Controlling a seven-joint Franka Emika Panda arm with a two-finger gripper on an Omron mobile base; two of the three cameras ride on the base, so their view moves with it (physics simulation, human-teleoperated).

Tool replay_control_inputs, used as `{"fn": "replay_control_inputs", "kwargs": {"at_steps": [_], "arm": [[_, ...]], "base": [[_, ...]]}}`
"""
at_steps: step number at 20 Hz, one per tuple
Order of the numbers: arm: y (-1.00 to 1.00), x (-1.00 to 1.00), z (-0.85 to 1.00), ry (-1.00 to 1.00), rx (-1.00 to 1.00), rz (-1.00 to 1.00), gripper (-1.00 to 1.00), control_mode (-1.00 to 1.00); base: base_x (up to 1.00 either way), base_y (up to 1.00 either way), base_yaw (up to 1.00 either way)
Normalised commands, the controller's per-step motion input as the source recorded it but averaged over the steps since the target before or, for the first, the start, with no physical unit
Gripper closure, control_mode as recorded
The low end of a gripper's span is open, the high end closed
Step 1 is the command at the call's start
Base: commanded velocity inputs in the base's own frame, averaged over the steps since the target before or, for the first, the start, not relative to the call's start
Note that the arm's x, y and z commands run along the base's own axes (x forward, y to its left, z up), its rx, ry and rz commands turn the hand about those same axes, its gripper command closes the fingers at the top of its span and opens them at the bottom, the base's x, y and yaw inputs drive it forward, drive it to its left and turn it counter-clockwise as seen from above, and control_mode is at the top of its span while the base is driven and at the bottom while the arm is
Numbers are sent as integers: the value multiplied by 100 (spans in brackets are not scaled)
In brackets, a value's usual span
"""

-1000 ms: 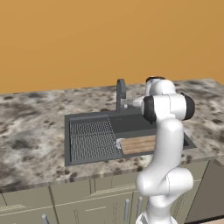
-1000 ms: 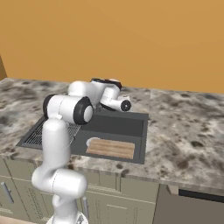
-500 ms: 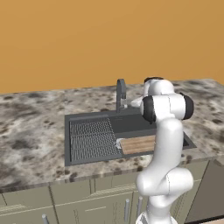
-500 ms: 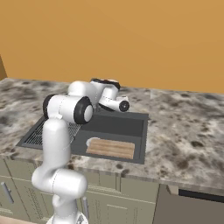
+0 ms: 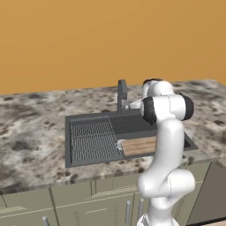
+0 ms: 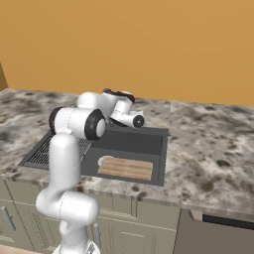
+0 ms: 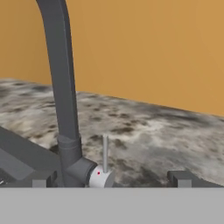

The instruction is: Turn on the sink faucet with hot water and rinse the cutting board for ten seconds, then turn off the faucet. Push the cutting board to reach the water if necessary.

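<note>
Reaching toward the faucet (image 7: 61, 87) at left of the hand view, its lever (image 7: 105, 154) upright and no water running, the gripper (image 7: 111, 178) stands open; the cutting board (image 5: 139, 145) waits unrinsed, center-frame in the sink (image 5: 88, 119).

A mottled stone counter (image 5: 35, 128) carries the dark sink (image 5: 88, 152) and faucet (image 5: 121, 95).

cutting board (image 6: 126, 167) in sink (image 6: 144, 145) basin, right of drainboard (image 5: 92, 140); faucet (image 5: 122, 94) behind
</note>
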Motion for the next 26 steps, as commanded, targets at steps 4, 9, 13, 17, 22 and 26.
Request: {"fn": "replay_control_inputs", "kwargs": {"at_steps": [4,9,13,17,22,26], "arm": [[3,9,-11,0,0,0,-100,-100],[1,11,-6,0,0,0,-100,-100],[8,16,-3,0,0,0,-100,-100],[15,17,-1,0,0,0,-100,-100],[15,17,-2,0,0,0,-100,-100],[14,18,-2,0,0,0,-100,-100]], "base": [[0,0,0],[0,0,0],[0,0,0],[0,0,0],[0,0,0],[0,0,0]]}}
